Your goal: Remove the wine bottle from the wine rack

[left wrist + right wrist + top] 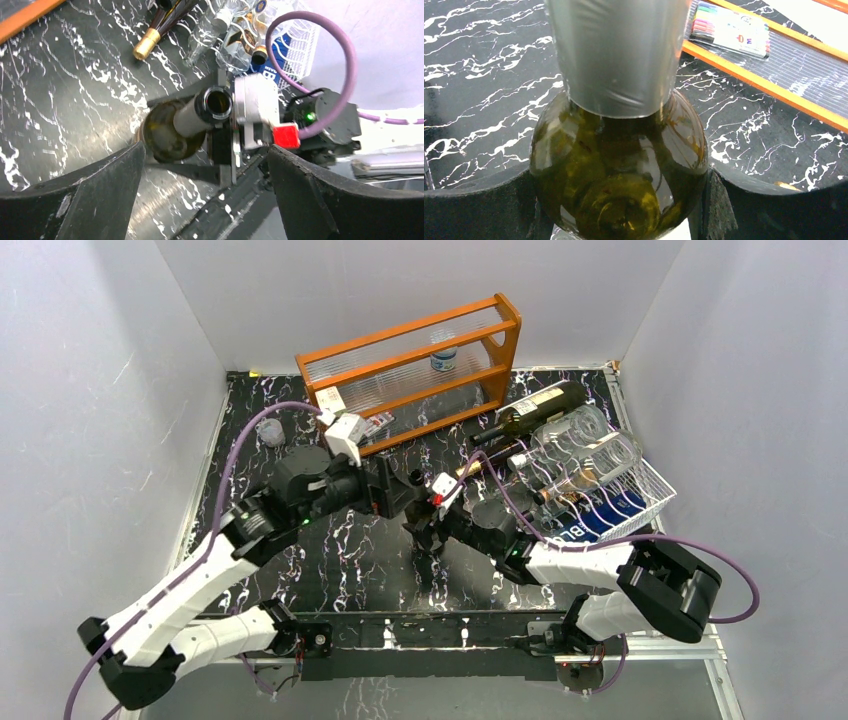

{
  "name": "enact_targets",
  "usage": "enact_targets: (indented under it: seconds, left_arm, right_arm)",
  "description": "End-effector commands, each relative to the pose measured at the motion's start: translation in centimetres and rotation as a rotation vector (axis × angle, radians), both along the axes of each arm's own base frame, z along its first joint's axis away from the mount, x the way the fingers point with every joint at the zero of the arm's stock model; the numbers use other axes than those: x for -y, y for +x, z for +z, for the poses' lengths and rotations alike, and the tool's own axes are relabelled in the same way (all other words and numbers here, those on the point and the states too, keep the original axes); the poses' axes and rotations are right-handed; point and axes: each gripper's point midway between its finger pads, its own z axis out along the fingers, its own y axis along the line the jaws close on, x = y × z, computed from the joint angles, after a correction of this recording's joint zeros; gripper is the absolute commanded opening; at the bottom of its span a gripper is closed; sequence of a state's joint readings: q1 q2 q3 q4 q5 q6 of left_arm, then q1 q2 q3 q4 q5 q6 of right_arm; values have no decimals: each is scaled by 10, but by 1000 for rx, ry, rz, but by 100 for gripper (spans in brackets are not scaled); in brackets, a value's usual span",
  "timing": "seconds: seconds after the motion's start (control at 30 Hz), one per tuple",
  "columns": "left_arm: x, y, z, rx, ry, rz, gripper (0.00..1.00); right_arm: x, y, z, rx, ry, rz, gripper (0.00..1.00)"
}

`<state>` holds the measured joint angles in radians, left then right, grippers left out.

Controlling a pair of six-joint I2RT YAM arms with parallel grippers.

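Note:
A green wine bottle [420,505] with a silver foil neck stands upright on the black marble table, left of the white wire wine rack [650,490]. My right gripper [432,532] is shut on its body. In the right wrist view the bottle [619,170] fills the gap between the fingers [474,205]. My left gripper [397,497] is open and empty just left of the bottle. In the left wrist view the bottle [172,132] stands beyond my spread left gripper [207,200], apart from it. The rack [306,35] shows at the top there.
Several bottles lie in and against the rack: a dark labelled one [540,408], clear ones [585,450], a gold-capped one [147,44]. An orange wooden shelf [410,370] stands at the back with a marker pack [731,27] by it. A small clear object [270,430] lies far left.

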<state>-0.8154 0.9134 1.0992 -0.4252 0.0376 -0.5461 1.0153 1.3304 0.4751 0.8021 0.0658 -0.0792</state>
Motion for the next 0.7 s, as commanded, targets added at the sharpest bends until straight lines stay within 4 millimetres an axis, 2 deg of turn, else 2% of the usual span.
enact_targets:
  seconds: [0.0, 0.17, 0.23, 0.3, 0.37, 0.43, 0.47, 0.53, 0.67]
  left_arm:
    - [30, 25, 11, 183, -38, -72, 88]
    - [45, 33, 4, 256, -85, -104, 73]
    - [45, 37, -3, 268, -90, -90, 64]
    - [44, 41, -12, 286, -87, -70, 59]
    - [45, 47, -17, 323, -81, -64, 56]
    - [50, 56, -28, 340, -45, -60, 59]
    - [52, 62, -30, 351, -36, -49, 60]
    - [56, 64, -24, 385, -60, -53, 58]
    - [58, 68, -26, 397, -41, -60, 40]
  right_arm:
    - [-9, 9, 76, 97, 193, -16, 52]
    - [-5, 7, 78, 84, 216, -19, 55]
    - [-5, 7, 80, 81, 221, -20, 56]
    - [-5, 6, 84, 80, 228, -13, 58]
    - [-6, 4, 88, 77, 230, -4, 59]
    - [-6, 4, 89, 71, 229, -3, 60]
    - [-8, 2, 87, 63, 223, 11, 63]
    - [-11, 0, 82, 44, 210, 29, 75]
    - [-11, -1, 82, 35, 212, 30, 77]
